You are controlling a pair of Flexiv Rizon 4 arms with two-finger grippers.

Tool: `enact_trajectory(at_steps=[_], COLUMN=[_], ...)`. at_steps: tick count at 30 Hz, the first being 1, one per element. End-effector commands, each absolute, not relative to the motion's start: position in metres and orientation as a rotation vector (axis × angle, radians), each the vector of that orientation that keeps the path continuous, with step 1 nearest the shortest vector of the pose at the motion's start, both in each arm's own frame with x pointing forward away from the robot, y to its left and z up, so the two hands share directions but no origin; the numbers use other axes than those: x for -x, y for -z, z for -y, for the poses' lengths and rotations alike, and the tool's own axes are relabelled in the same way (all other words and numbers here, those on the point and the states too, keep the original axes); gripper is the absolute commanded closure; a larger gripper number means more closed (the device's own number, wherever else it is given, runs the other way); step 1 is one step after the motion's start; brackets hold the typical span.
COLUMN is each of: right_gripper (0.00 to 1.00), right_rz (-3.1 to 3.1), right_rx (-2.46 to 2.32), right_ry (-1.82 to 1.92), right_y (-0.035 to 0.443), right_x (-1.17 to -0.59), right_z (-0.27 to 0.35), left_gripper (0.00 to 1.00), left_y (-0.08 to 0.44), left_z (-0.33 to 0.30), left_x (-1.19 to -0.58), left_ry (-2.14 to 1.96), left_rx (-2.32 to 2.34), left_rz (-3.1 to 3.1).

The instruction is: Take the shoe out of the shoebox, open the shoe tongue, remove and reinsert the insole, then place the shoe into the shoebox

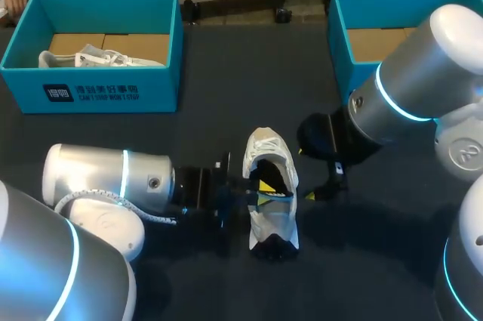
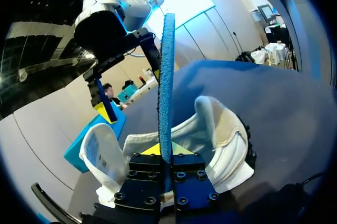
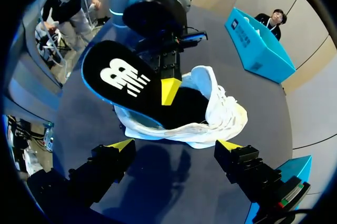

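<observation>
Between the fingers of the left claw [image 2: 166, 156] sits the insole [image 2: 165, 71], pinched on edge and running out ahead of that claw. Its lower end dips into the mouth of the shoe [image 3: 224, 113]. The printed end rises clear at a slant, with the tongue flopped out to one side of it and the heel collar to the other.

The shoe lies on the table [image 1: 189, 147], out of its box, just under and ahead of the left claw. Its long axis runs across that claw's reach, so the claw comes at it from the side, not from toe or heel.

That is the relation I would watch: the insole is raised well off the line of the shoe's length. To seat it, the raised end would, by my reckoning, have to be laid down along the shoe. To free it, it would be drawn up along its own length. I cannot tell which of the two is in hand.

The right claw [image 3: 175, 147] hangs on the shoe's other side, fingers spread wide with nothing between them, near the shoe but not touching it. The left arm is plainly the nearer one, and the right looks free to steady the shoe.
</observation>
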State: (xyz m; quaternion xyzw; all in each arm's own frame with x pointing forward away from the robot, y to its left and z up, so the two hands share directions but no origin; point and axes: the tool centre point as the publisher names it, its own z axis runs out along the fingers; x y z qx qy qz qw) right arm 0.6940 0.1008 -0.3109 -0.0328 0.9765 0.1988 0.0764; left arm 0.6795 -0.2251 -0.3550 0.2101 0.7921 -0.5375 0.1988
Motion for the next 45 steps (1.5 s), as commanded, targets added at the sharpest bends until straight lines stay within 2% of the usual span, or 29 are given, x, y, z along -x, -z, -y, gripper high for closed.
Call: enact_trajectory(at_steps=[1, 4, 5, 6, 8, 16, 20, 21, 42, 43, 44, 45], right_gripper=[0.00, 0.00, 0.00, 0.00, 0.00, 0.00, 0.00, 0.00, 0.00, 0.00, 0.00, 0.00], right_rz=[-2.926, -2.926, -2.926, -2.926, -2.926, -2.926, -2.926, -2.926, -2.926, -2.926, -2.926, -2.926], right_rx=[0.096, 0.096, 0.096, 0.096, 0.096, 0.096, 0.096, 0.096, 0.096, 0.096, 0.096, 0.096], right_ry=[-0.593, -0.593, -0.593, -0.593, -0.593, -0.593, -0.593, -0.593, -0.593, -0.593, -0.593, -0.593], right_y=[0.311, 0.311, 0.311, 0.311, 0.311, 0.311, 0.311, 0.311, 0.311, 0.311, 0.311, 0.311], right_x=[-0.693, -0.693, -0.693, -0.693, -0.693, -0.693, -0.693, -0.693, -0.693, -0.693, -0.693, -0.693], right_z=[-0.101, -0.101, -0.101, -0.101, -0.101, -0.101, -0.101, -0.101, -0.101, -0.101, -0.101, -0.101], left_gripper=[1.00, 0.98, 0.70, 0.65, 0.65, 0.69, 0.86, 1.00, 1.00, 0.93, 0.66, 0.55], left_y=[0.362, 0.357, 0.354, 0.353, 0.345, 0.325, 0.328, 0.329, 0.355, 0.352, 0.349, 0.347], left_z=[0.232, 0.231, 0.230, 0.229, 0.227, 0.223, 0.226, 0.227, 0.234, 0.233, 0.232, 0.232], left_x=[-0.687, -0.686, -0.684, -0.683, -0.680, -0.667, -0.664, -0.663, -0.682, -0.680, -0.678, -0.677], left_ry=[1.484, 1.498, 1.500, 1.506, 1.527, 1.587, 1.590, 1.590, 1.495, 1.506, 1.512, 1.515], left_rx=[-0.589, -0.561, -0.561, -0.558, -0.552, -0.537, -0.553, -0.557, -0.631, -0.620, -0.615, -0.614], left_rz=[-2.240, -2.230, -2.228, -2.225, -2.206, -2.165, -2.175, -2.180, -2.224, -2.215, -2.211, -2.210])
